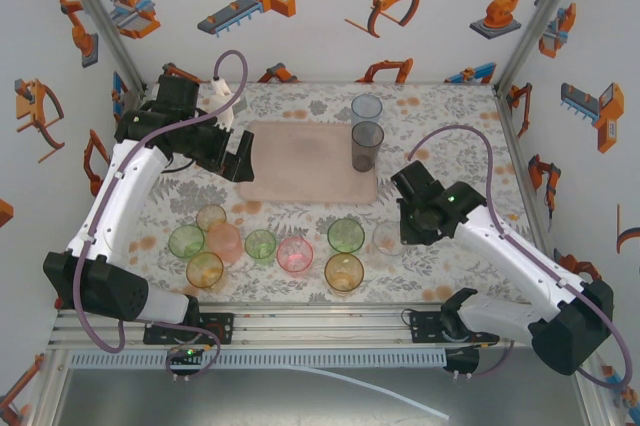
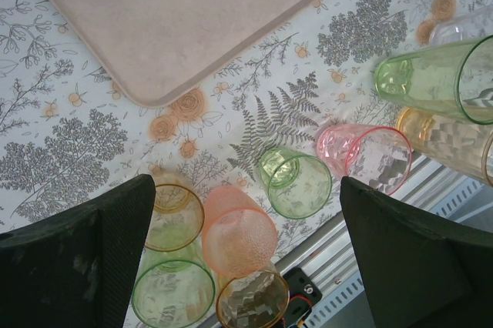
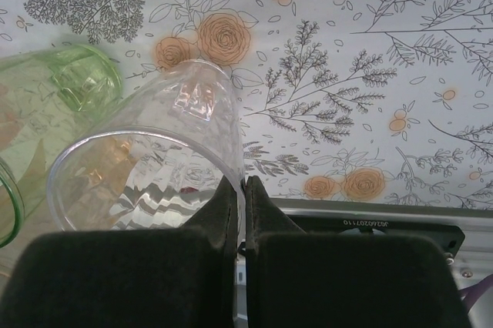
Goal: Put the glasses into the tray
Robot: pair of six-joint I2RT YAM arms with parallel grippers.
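Two of the glasses, the pale blue glass (image 1: 366, 108) and the smoky grey glass (image 1: 367, 144), stand upright at the right end of the pink tray (image 1: 300, 171). Nine more stand on the floral bench (image 1: 450, 126) in front of it, the clear glass (image 3: 154, 151) rightmost among them. The right tool (image 3: 240, 189) is pinched tight on that clear glass's rim. The left tool (image 1: 238, 158) hangs by the tray's left edge, jaws wide apart, holding nothing.
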